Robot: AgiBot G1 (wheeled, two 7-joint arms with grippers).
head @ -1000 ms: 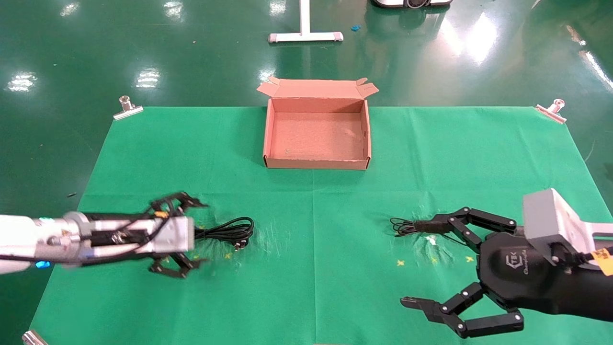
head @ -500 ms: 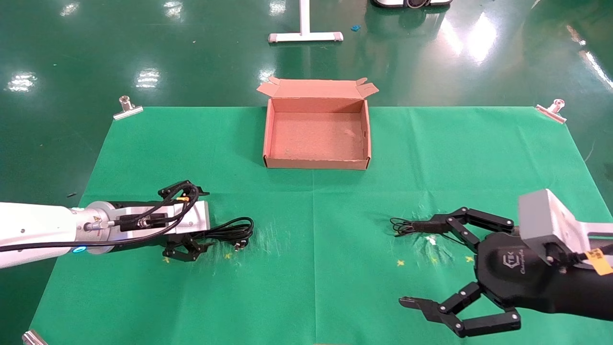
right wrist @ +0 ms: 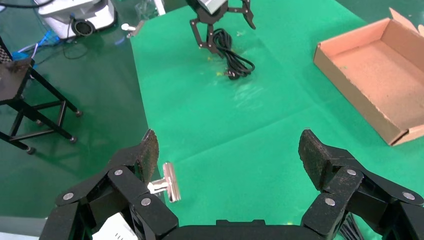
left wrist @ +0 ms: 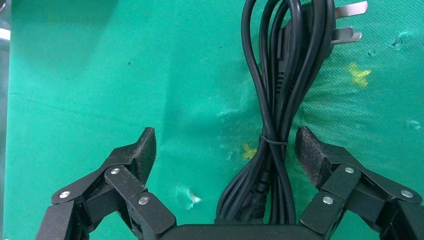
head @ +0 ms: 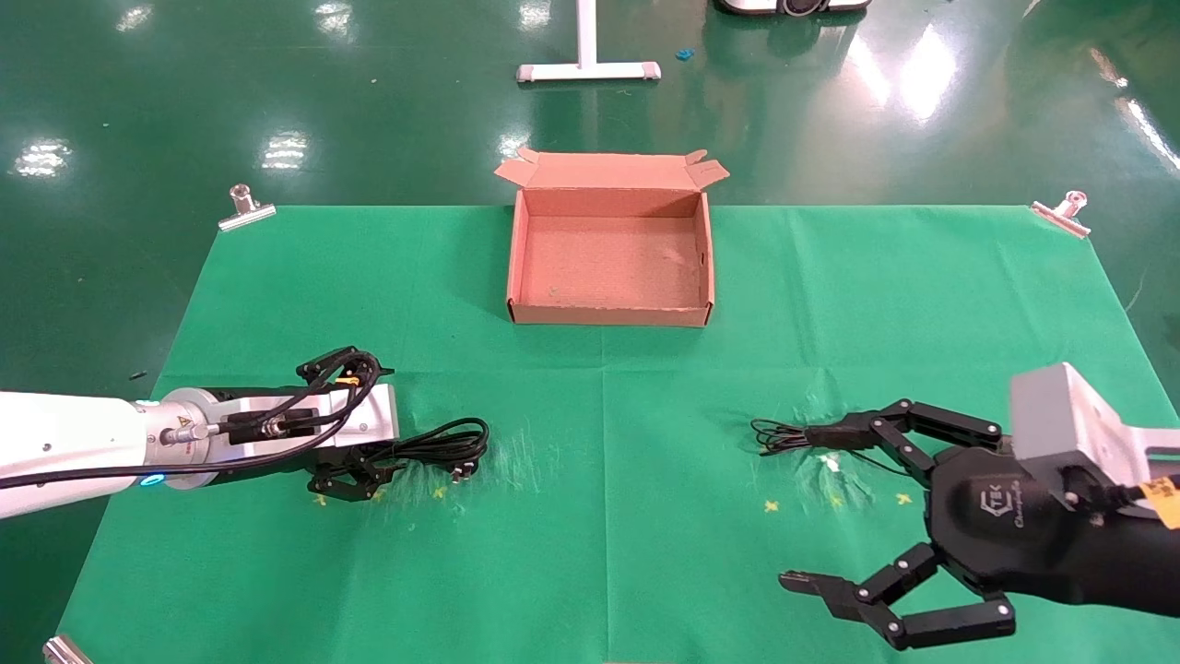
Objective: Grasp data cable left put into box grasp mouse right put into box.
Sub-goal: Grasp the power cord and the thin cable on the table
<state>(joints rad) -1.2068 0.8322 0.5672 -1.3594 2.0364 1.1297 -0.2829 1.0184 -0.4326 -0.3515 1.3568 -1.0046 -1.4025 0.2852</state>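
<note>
Left end effector (left wrist: 225,150) barely shifted, fingers spread astride data cable (left wrist: 280,100); right end effector (head: 830,516) spread, idle.

The near end of the data cable (left wrist: 272,125) runs under the left gripper (left wrist: 225,150) body in the left wrist view, so that end is hidden; its plug is cut by the frame edge; in the head view the right gripper (head: 816,507) covers whatever lies beneath its body; only a thin wire bundle (head: 772,436) shows; no mouse can be made out.
</note>
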